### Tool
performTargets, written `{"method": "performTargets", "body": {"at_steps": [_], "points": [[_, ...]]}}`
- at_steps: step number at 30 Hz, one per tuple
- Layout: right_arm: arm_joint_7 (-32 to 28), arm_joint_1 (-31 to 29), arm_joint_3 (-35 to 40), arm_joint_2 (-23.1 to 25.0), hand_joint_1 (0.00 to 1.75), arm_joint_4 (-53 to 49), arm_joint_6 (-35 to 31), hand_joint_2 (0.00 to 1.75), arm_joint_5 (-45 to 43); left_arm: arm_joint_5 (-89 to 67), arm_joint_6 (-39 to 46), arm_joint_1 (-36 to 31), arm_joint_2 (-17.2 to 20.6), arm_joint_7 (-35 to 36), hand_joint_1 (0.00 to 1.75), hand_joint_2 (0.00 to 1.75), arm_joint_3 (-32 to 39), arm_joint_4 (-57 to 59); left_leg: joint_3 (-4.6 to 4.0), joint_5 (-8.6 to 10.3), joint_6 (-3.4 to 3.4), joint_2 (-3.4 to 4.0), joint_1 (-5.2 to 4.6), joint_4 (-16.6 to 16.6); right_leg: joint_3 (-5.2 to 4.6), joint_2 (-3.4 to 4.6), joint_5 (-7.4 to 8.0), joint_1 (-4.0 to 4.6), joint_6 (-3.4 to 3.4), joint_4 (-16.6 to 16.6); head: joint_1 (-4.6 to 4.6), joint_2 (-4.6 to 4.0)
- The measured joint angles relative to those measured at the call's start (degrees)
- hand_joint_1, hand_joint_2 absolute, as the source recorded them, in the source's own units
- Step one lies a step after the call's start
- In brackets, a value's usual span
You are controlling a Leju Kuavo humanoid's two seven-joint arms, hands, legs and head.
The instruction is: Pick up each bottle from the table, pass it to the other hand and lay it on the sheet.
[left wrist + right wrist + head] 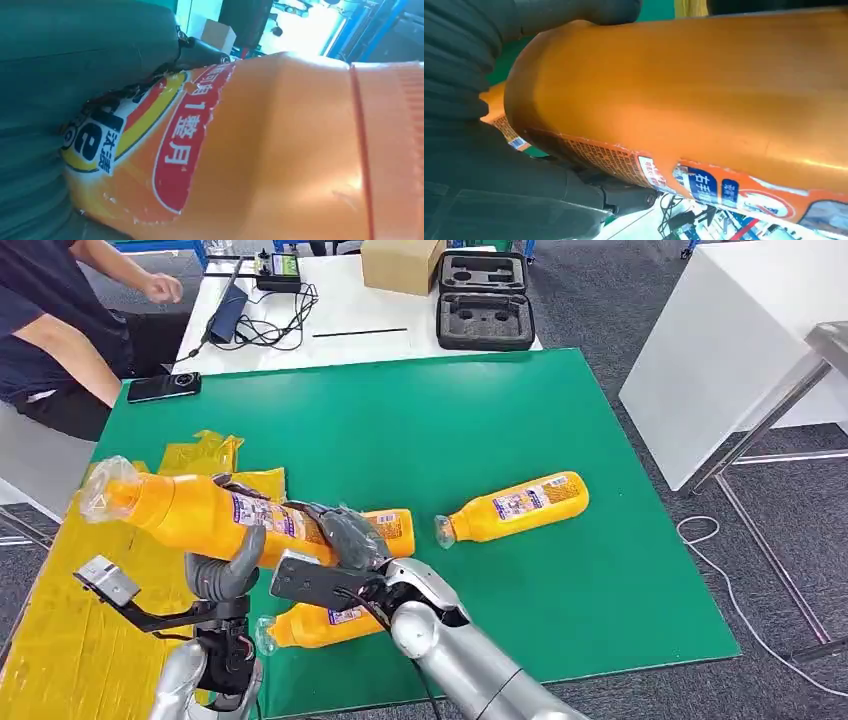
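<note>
An orange bottle with a clear-wrapped cap hangs tilted above the edge of the yellow sheet. My left hand grips its middle from below, thumb up against the label. My right hand holds the base end. A second orange bottle lies on the green table just behind my right hand. A third bottle lies to the right. Another lies under my right forearm near the front edge.
A person sits at the far left beside a black phone. Behind the green table, a white table carries cables, a cardboard box and an open black case. A white table stands at the right.
</note>
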Motion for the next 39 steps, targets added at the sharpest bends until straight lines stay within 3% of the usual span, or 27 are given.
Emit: {"method": "performTargets", "body": {"at_steps": [1, 2, 3, 4, 9, 13, 26, 28, 29, 31, 35, 39], "points": [[-0.26, 0.03, -0.09, 0.00, 0.19, 0.00, 0.04, 1.75, -0.31, 0.00, -0.07, 0.00, -0.02, 0.00, 1.75, 1.75, 0.00, 0.00, 0.00, 0.00, 0.00, 0.00, 0.00, 0.00, 0.00, 0.00, 0.00, 0.00, 0.00, 0.00, 0.00, 0.00], [-0.42, 0.08, -0.22, 0.00, 0.00, 0.00, 0.13, 1.75, -0.57, -0.02, -0.13, 0.00, -0.02, 0.00, 1.75, 1.75, 0.00, 0.00, 0.00, 0.00, 0.00, 0.00, 0.00, 0.00, 0.00, 0.00, 0.00, 0.00, 0.00, 0.00, 0.02, 0.00], [-0.68, 0.28, -0.44, 0.00, 0.00, -0.07, 0.26, 1.75, -0.85, -0.02, -0.22, 0.00, -0.02, 0.00, 1.75, 1.75, -0.02, 0.00, 0.00, 0.00, 0.00, -0.01, 0.00, 0.00, 0.00, 0.00, 0.00, 0.00, 0.00, 0.00, 0.00, 0.00], [-1.02, 0.62, -0.76, 0.00, 0.00, -0.24, 0.52, 0.00, -1.55, -0.07, -0.37, 0.00, -0.02, -0.02, 1.75, 1.75, -0.04, 0.00, 0.00, 0.00, 0.00, -0.01, 0.00, 0.00, 0.00, 0.00, 0.00, 0.00, 0.00, 0.00, 0.02, 0.00], [-4.11, 3.47, -3.78, -1.01, 0.00, -3.64, 6.08, 0.00, -9.95, -1.91, 0.31, 0.60, -0.02, -0.88, 1.75, 1.75, -0.02, -0.70, -0.02, 0.00, 0.00, -0.03, 0.00, 0.00, 0.00, -0.01, 0.00, -0.01, 0.00, 0.00, 0.02, 0.00], [-4.85, 8.82, -8.07, -3.15, 0.00, -12.84, 8.50, 0.00, -14.23, -9.64, 3.52, 1.93, 0.07, -1.18, 1.75, 1.75, 2.17, -3.22, -0.04, -0.04, -0.02, -0.04, -0.01, 0.00, 0.00, -0.02, -0.02, -0.01, 0.00, -0.01, 0.00, 0.00], [-6.22, 13.26, -11.74, -5.42, 0.00, -20.82, 9.62, 0.00, -16.30, -14.65, 4.41, 3.44, 0.11, -0.72, 1.75, 1.75, 5.44, -5.57, -0.04, -0.04, -0.03, -0.03, 0.00, 0.00, -0.01, -0.01, -0.01, 0.00, 0.00, -0.01, 0.02, 0.00], [-7.74, 20.02, -13.79, -7.63, 0.00, -30.42, 10.40, 0.00, -19.34, -36.43, 15.92, 8.03, 1.31, -1.35, 1.75, 1.75, 10.29, -10.92, -0.05, -0.10, -0.10, -0.02, 0.01, -0.01, -0.06, 0.00, -0.03, 0.02, -0.02, -0.01, 0.00, 0.00], [-6.31, 22.08, -14.99, -8.77, 0.00, -35.46, 10.21, 0.00, -20.94, -60.09, 28.54, 8.61, 3.26, 2.50, 1.75, 1.75, 12.63, -13.53, -0.05, -0.10, -0.10, -0.06, 0.02, -0.02, -0.08, -0.03, -0.10, 0.02, -0.06, -0.03, 0.02, 0.00], [-5.97, 22.08, -15.82, -9.40, 0.00, -37.26, 10.21, 0.00, -22.12, -80.54, 34.07, 6.54, 5.87, 9.64, 1.75, 1.75, 12.72, -12.31, -0.03, -0.07, -0.10, -0.08, 0.02, -0.02, -0.10, -0.03, -0.09, 0.01, -0.08, -0.03, 0.00, 0.02], [-5.83, 22.07, -16.57, -9.94, 0.00, -38.20, 10.08, 0.00, -22.80, -94.31, 34.66, 0.83, 10.23, 17.16, 1.75, 1.75, 11.70, -3.59, -0.01, 0.07, -0.17, -0.09, 0.02, -0.03, -0.04, -0.02, 0.11, 0.03, -0.22, -0.02, 0.00, 0.00], [-5.83, 22.08, -17.00, -10.14, 0.00, -38.49, 10.03, 0.00, -22.93, -95.23, 35.58, -1.81, 12.55, 17.88, 1.75, 1.75, 10.60, 1.72, 0.00, 0.12, -0.17, 0.03, 0.02, -0.02, -0.09, 0.04, 0.16, 0.03, -0.22, -0.01, 0.02, 0.00]]}}
